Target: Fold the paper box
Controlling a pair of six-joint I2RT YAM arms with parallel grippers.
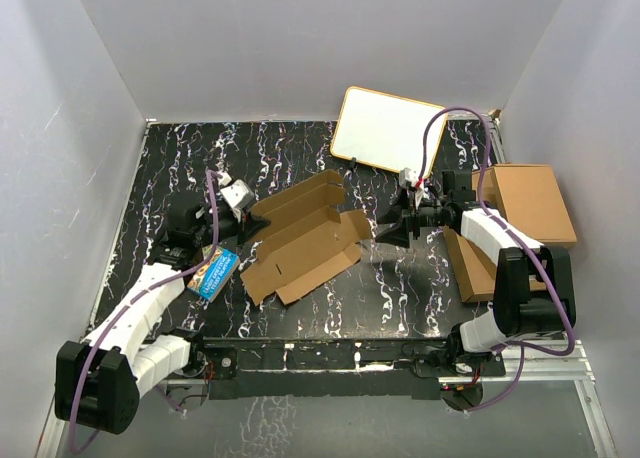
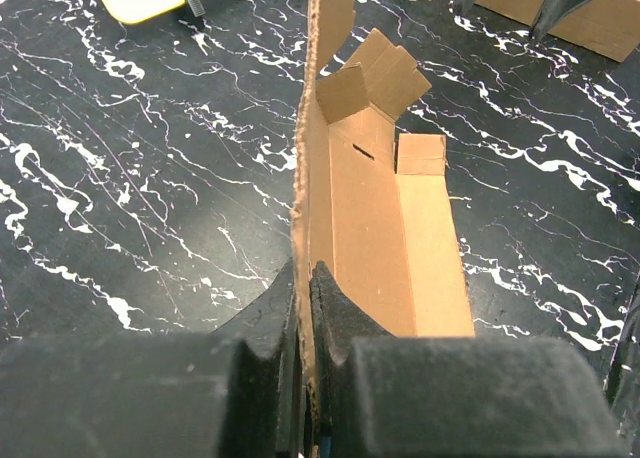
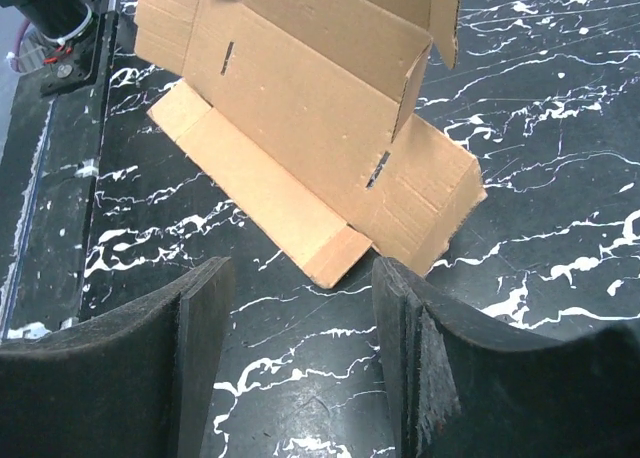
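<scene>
Paper box (image 1: 305,238): mid-bench, half formed. Its base lies flat on the black marbled bench (image 1: 400,288), one long wall stands up, and the end flaps splay loose.
Left claw (image 2: 305,278): pinched tight on the top edge of that standing wall at the box's left end, with the cardboard sandwiched between the pads.
Right claw (image 3: 300,273): fingers spread apart with nothing between them, well above the bench and facing the box's right-hand corner. Near it, but not touching.
Step in hand: by my read, the left arm is the anchor here and the right is lining up to take on the loose outer wall or end flap.
Doing it well: hold the left pinch steady so the wall stays upright and the box can't skate. Bring the right claw in square to the flap and catch it close to the crease rather than at the floppy tip. Then swing it along the score line so the tabs meet the slots showing in the wall.
Risk: push too low and the whole box slides toward the left arm. Twist the pinch and the corrugated edge will likely crumple.
Bystanders: a blue picture book (image 1: 213,272) lies beside the left arm. A whiteboard (image 1: 388,130) stands at the back. A stack of cardboard boxes (image 1: 530,203) is off to the right, well apart from the action.
</scene>
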